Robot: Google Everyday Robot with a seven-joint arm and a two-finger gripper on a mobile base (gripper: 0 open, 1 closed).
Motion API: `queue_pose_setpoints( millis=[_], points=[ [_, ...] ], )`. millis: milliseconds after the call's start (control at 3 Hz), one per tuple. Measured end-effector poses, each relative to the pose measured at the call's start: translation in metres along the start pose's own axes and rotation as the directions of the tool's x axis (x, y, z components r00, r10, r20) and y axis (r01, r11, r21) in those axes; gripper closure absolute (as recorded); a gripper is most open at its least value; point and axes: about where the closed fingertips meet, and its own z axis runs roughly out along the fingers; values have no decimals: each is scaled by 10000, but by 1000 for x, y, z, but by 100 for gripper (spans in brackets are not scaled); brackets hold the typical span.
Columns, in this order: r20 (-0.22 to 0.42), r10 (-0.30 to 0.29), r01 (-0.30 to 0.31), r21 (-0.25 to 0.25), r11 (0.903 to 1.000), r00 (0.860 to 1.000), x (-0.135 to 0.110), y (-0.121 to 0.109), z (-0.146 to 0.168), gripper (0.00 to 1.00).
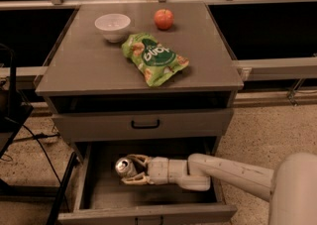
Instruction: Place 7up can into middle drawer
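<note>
The 7up can (pixel 125 166) lies on its side inside the open middle drawer (pixel 101 196), its silver top facing up and toward the camera. My gripper (pixel 128 169) reaches into the drawer from the right, just above the grey floor. One finger (pixel 137 158) sits behind the can and the other in front of it, shut on it. The can is in the left half of the drawer.
Above is a closed drawer front with a black handle (pixel 145 125). On the cabinet top (pixel 89 70) are a green crisp bag (pixel 153 58), a white bowl (pixel 113 25) and a red apple (pixel 164 19). A dark stand and cables (pixel 15 120) are at the left.
</note>
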Motion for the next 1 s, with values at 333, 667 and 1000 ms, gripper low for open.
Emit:
queue_pose_setpoints(
  millis=[333, 667, 1000],
  points=[
    [55, 33, -32, -96, 9999, 10000, 9, -2, 7, 100],
    [141, 82, -79, -230, 9997, 9999, 16, -1, 17, 100],
    [249, 197, -187, -407, 9990, 9995, 21, 2, 28, 100]
  ],
)
